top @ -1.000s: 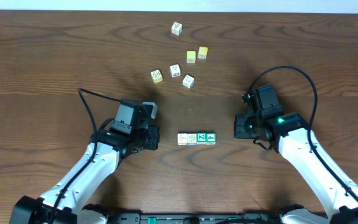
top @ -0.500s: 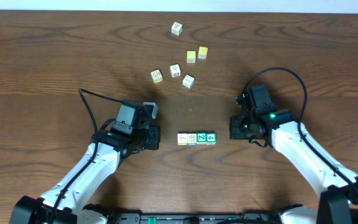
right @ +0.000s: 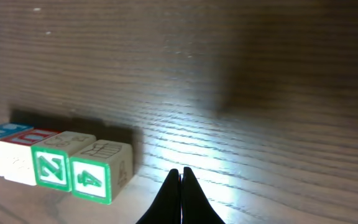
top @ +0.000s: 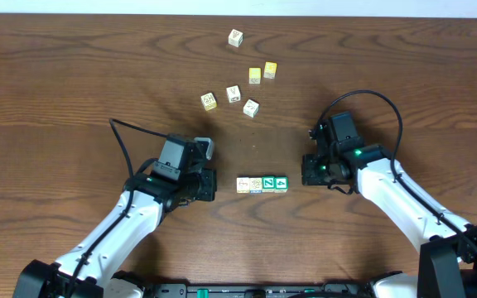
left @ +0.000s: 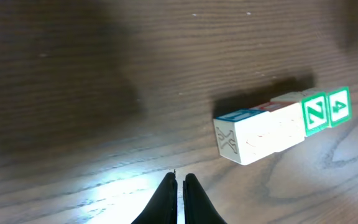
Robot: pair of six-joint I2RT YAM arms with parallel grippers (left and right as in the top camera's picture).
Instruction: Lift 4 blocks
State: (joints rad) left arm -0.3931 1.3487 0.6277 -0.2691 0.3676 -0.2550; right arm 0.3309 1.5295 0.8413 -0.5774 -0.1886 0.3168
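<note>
Left gripper (left: 179, 180) and right gripper (right: 181, 171), both pinched closed and empty, flanking left and right ends of the touching row of 4 blocks (top: 262, 184), without contact.

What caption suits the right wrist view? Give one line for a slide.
Shut jaws beside a row of four alphabet blocks on a wooden table, the green "4" block nearest.
</note>
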